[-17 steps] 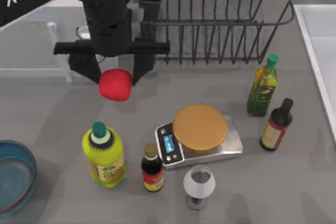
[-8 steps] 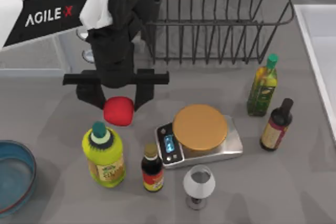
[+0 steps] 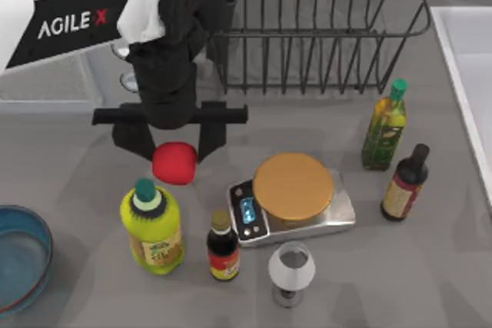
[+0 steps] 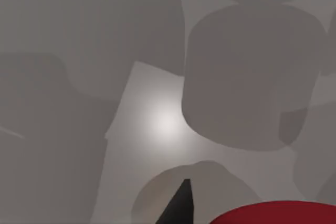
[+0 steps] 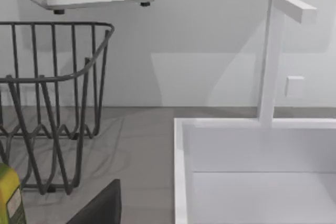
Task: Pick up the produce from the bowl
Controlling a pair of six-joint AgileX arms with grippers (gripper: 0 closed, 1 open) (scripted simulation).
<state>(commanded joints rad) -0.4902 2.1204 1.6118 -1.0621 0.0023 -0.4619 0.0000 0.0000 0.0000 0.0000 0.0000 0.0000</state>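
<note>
The left tool (image 3: 171, 151) is gripping the red produce (image 3: 173, 163) just behind the yellow bottle (image 3: 152, 226), above the surface (image 3: 430, 266). The blue bowl (image 3: 19, 255) is sitting left of that bottle, well apart.

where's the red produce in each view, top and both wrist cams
Top view: the produce sits between the left gripper fingers, left of centre, just above the yellow bottle and well away from the bowl.
Left wrist view: a red sliver of it at the frame edge, beside a dark fingertip.
Right wrist view: not in it.
Shared landmark: the grey table, also at.
</note>
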